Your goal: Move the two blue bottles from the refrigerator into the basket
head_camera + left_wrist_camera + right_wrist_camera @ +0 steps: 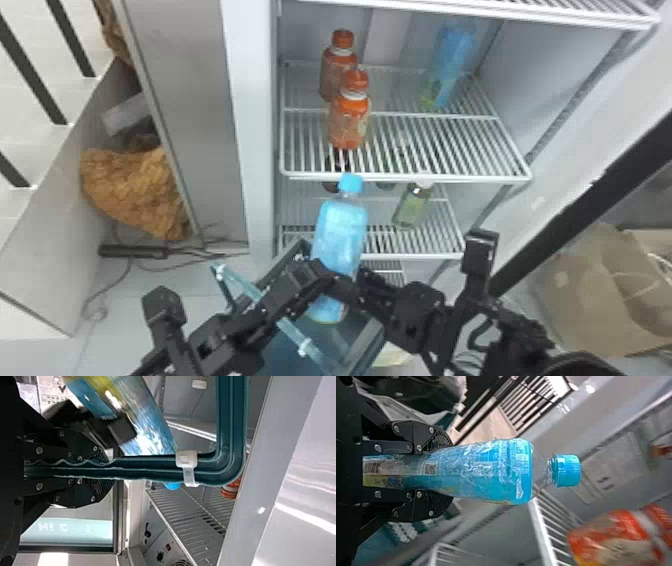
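My right gripper (346, 287) is shut on the lower part of a blue bottle (341, 231), held cap up, its base overlapping the teal basket (305, 346) in the head view. In the right wrist view the bottle (490, 471) lies between the shut fingers of the gripper (433, 471). Beside it, my left gripper (306, 278) is at the basket. The left wrist view has that gripper (95, 468) clamped on the basket's rim (146, 468), with the held bottle (144, 415) close behind. Another blue bottle (452, 65) stands at the back right of the refrigerator's upper shelf.
Two orange bottles (348, 117) stand on the left of the wire shelf (410, 176). A green bottle (413, 206) is on the shelf below. The refrigerator's side wall (257, 140) rises at the left; a paper bag (595, 295) is at the right.
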Controlling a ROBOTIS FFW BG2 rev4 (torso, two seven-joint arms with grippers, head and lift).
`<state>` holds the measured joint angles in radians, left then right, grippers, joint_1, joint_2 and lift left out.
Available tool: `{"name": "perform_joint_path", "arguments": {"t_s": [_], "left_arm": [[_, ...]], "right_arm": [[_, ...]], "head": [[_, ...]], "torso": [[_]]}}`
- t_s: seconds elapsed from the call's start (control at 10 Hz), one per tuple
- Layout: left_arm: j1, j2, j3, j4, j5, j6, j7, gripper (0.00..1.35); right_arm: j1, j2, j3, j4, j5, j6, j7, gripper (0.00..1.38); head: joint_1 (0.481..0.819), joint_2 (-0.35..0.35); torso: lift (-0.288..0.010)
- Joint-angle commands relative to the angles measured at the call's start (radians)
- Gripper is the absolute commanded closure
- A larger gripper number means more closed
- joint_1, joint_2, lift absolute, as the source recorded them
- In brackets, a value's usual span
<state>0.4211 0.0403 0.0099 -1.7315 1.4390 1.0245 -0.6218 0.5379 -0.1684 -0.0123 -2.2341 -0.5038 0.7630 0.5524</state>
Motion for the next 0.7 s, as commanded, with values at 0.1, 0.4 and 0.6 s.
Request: {"name": "perform_joint_path", "arguments": {"t_s": [0.1, 0.4, 0.6], "left_arm": [[-0.001, 0.001, -0.004, -0.002, 0.007, -0.006, 0.001, 1.20], [-0.001, 0.001, -0.004, 0.000, 0.009, -0.006, -0.001, 1.20], [-0.001, 0.001, -0.004, 0.000, 0.009, -0.006, -0.001, 1.20]], "right_arm": [[-0.005, -0.007, 0.018, 0.034, -0.013, 0.005, 0.003, 0.48], [-0.003, -0.005, 0.004, 0.034, -0.025, 0.005, 0.003, 0.13], [0.005, 0.003, -0.018, 0.022, -0.027, -0.010, 0.003, 0.16]], "head": [[0.695, -0.123], [0.695, -0.121], [0.695, -0.126]], "torso": [[0.000], [0.000], [0.000]]}}
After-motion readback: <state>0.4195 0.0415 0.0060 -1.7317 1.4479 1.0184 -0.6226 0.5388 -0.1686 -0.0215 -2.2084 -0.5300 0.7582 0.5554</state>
